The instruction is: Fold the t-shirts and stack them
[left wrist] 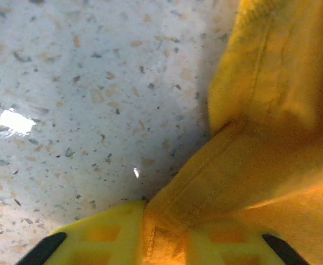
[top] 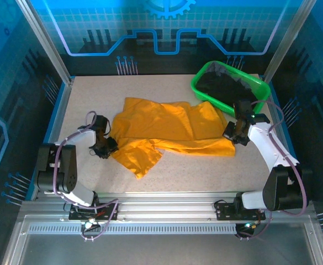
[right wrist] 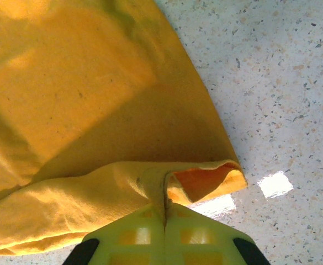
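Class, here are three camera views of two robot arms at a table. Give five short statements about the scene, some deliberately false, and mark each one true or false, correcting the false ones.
1. The orange-yellow t-shirt lies spread on the table, not yet neatly folded. True.
2. The green basket is empty. False: it holds black fabric.
3. The right tool is shut on an edge of the orange-yellow t-shirt. True.
4. The left tool hangs well away from the shirt. False: shirt fabric sits between its fingers.
5. The basket stands at the near left corner. False: it stands at the far right.
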Controlling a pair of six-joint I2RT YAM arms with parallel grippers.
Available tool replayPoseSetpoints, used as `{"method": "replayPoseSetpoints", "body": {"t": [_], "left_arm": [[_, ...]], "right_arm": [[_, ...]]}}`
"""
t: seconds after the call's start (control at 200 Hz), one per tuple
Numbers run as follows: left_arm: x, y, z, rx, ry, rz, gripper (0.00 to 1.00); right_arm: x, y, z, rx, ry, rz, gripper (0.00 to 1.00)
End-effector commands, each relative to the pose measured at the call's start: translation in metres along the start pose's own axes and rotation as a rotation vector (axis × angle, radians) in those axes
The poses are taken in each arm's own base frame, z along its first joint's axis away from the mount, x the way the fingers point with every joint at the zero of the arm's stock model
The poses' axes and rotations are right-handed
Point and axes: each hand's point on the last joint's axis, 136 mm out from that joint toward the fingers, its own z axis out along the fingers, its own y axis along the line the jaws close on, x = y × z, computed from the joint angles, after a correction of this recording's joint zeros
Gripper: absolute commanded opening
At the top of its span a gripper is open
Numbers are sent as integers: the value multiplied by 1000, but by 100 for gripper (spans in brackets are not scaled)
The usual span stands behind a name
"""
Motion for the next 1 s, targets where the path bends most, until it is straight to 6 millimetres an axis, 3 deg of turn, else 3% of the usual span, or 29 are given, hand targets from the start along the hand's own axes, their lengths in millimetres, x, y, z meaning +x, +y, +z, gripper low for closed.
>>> {"method": "replayPoseSetpoints", "body": {"t": [0.0, 0.07, 0.21, 0.345, 0.515, 0.6, 0.715, 0.85, 0.995], "left_arm": [[2, -16, -2, 66, 5, 17, 11], [-1, -25, -16, 100, -22, 10, 0], [-19, -53, -73, 219, -151, -38, 0], [-50, -91, -161, 417, -354, -109, 0], [-81, -116, -293, 646, -636, -193, 0], [-86, -115, -355, 736, -769, -224, 0], [-80, -101, -430, 829, -939, -254, 0], [-60, -76, -505, 900, -1128, -274, 0], [-35, -53, -568, 932, -1281, -268, 0]], "right_arm": [[-1, 4, -8, -27, -8, -7, 0], [-4, 8, -11, -34, -19, -19, 0], [-23, 37, -32, -117, -84, -83, 0], [-60, 84, -75, -279, -194, -120, 0], [-112, 140, -159, -472, -390, -158, 0], [-131, 157, -205, -557, -495, -160, 0], [-146, 162, -271, -665, -649, -144, 0], [-142, 153, -340, -785, -802, -127, 0], [-126, 134, -389, -881, -890, -97, 0]]}}
